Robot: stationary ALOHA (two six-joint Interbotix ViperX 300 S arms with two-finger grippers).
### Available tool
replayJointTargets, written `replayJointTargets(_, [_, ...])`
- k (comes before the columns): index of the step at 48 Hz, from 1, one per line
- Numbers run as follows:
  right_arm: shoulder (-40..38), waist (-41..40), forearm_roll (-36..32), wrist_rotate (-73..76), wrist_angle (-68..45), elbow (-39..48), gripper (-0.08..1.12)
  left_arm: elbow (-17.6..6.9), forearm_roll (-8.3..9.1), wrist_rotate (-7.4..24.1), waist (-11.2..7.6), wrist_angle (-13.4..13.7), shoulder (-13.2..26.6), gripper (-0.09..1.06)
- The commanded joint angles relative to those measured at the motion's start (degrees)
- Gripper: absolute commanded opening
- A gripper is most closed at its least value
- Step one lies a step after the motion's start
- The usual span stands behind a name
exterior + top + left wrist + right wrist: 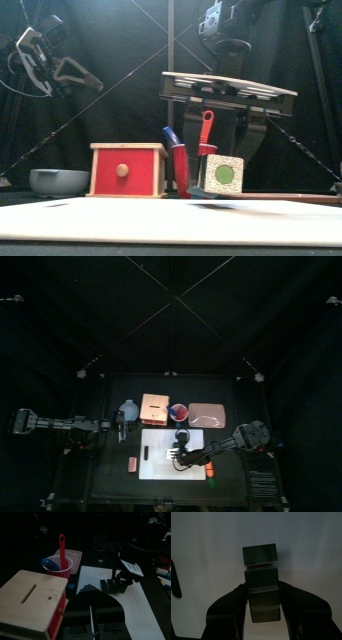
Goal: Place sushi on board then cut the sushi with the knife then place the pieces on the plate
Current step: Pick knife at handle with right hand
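The right gripper (263,593) is clamped across the middle blocks of the toy sushi roll (261,556), its jaws pressing the two flanks, probably so the roll goes down square on the white cutting board (211,547). The roll is over the board's middle, but I cannot tell whether it rests there. It is a short row of dark green blocks, all joined, uncut. The left gripper (123,428) hovers beside the board's left edge, probably placed to fetch a knife from the red cup (60,566).
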Motion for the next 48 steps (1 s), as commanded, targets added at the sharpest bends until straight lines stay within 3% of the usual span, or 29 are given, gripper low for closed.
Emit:
replayJointTargets(1, [-1.05, -0.62, -0.18, 0.09, 0.09, -1.14, 0.62, -0.79, 0.0, 0.0, 0.18, -0.18, -0.09, -0.02])
replayJointTargets(21, [0.0, -0.79, -0.35, -0.26, -2.81, -0.97, 0.88, -0.97, 0.18, 0.09, 0.44, -0.09, -0.09, -0.02])
replayJointTargets(36, [-2.72, -0.35, -1.14, -2.02, -1.85, -0.7, 0.89, -0.7, 0.09, 0.09, 0.44, -0.18, -0.09, -0.02])
replayJointTargets(48, [-9.93, -1.41, -1.49, -15.91, 0.88, -0.53, 0.88, -0.79, 0.09, 0.0, 0.97, -0.18, -0.09, -0.02])
